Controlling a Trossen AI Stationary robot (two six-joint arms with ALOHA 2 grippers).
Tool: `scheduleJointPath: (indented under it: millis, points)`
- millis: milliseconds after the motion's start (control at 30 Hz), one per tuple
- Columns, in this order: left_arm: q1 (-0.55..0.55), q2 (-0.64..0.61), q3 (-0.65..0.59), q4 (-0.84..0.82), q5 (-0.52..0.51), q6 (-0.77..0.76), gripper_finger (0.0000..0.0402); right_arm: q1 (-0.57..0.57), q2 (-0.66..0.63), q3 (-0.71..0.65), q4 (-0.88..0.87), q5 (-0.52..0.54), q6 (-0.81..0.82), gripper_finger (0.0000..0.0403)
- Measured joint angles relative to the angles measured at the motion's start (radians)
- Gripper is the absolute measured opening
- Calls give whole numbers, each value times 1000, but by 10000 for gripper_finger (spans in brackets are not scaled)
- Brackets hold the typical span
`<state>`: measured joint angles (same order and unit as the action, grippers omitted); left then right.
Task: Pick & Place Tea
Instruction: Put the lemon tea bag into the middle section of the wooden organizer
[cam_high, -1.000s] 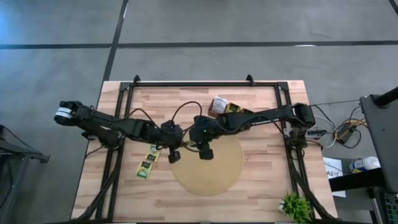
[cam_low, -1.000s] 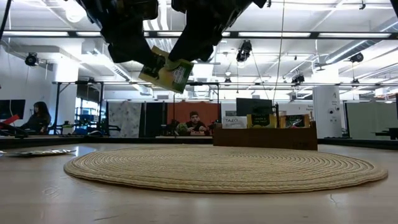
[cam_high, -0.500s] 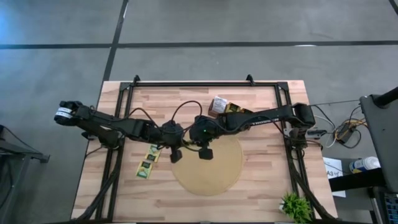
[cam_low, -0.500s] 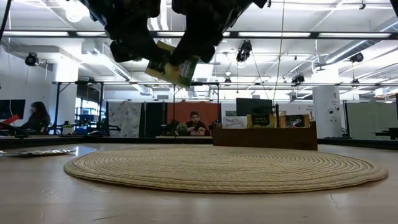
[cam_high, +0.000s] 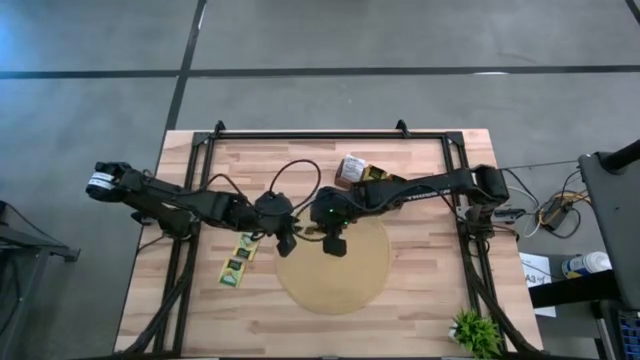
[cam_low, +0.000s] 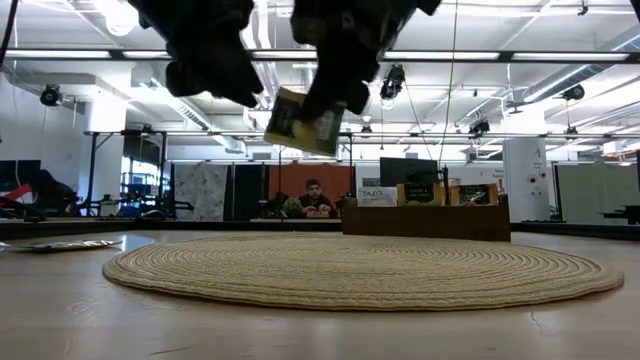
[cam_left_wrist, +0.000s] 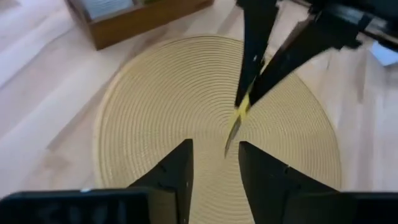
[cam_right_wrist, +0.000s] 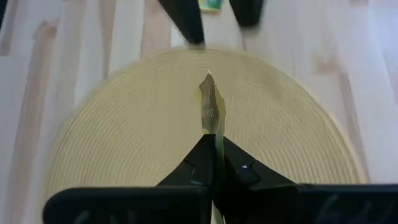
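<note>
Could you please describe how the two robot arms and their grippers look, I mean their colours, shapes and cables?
Both arms are dark, slim and jointed. The left arm ends in a pale round cap at its outer end; loose black cables loop over its wrist. The right arm has a small green light near its wrist. The left gripper has two flat black fingers; the right gripper has tapering black ones.
</note>
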<state>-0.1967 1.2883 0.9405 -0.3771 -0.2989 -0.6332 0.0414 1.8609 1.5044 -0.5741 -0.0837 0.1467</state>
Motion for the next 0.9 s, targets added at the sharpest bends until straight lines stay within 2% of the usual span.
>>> scheduleJointPath:
  millis: [67,200,400,467,533,633,800,900]
  points:
    - [-21,-16,-1,-14,-34,-11,124,4,-37,-53,39,6,48,9]
    - [-67,-60,-2,10,-118,-1,126,8,-142,-214,230,22,182,9]
    - [-88,-103,-8,39,-288,-4,126,6,-344,-541,693,171,432,8]
    - [-75,-101,-12,80,-290,3,126,7,-390,-630,863,199,492,8]
    - [-53,-92,-12,111,-250,18,126,7,-421,-693,999,232,537,8]
    - [-25,-75,-14,169,-196,27,126,7,-439,-730,1117,269,578,8]
    - [11,-64,-15,301,-192,41,126,15,-437,-705,1139,269,567,8]
    - [24,-62,-16,321,-198,38,126,14,-437,-672,1140,270,540,8]
